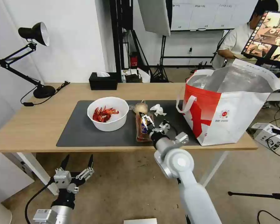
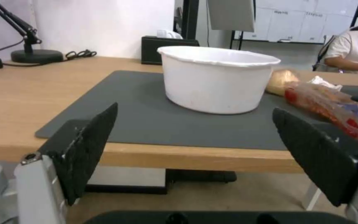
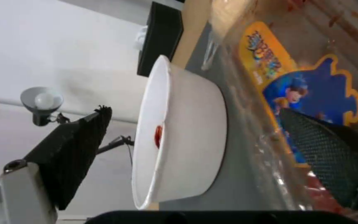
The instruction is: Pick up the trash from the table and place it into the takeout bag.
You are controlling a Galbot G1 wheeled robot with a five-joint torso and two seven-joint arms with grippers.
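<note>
Clear hinged plastic tray (image 1: 143, 127) with reddish scraps lies on the dark grey mat (image 1: 84, 130), just right of the white bowl of crayfish shells (image 1: 108, 114), long axis running from the table's near edge toward the back. Right gripper (image 1: 146, 122) sits over the tray's near half, fingers spread; in the right wrist view one finger pad (image 3: 328, 155) is down on the clear lid, the other (image 3: 75, 146) is out past the bowl's side. So the jaws look to be open one above the other, the upper finger in the air above the tray, nothing clamped yet. My read: closing up and down is the move, and the thin lid may flex or slip.

Beige bagged lump (image 1: 140, 108) touches the tray's far end; crumpled tissue (image 1: 158, 109) is just right of that. Takeout bag (image 1: 227, 109) stands right of the tray, mouth open, foil lining showing.

Left gripper (image 1: 77, 168) is parked in front of the table's near edge (image 1: 28, 124), jaws wide, facing the bowl.

Writing: tray lid carries a yellow-and-blue cartoon sticker (image 3: 307, 90), lettering not legible. Bag has a small round red logo (image 1: 224, 114), with text too small to read.
</note>
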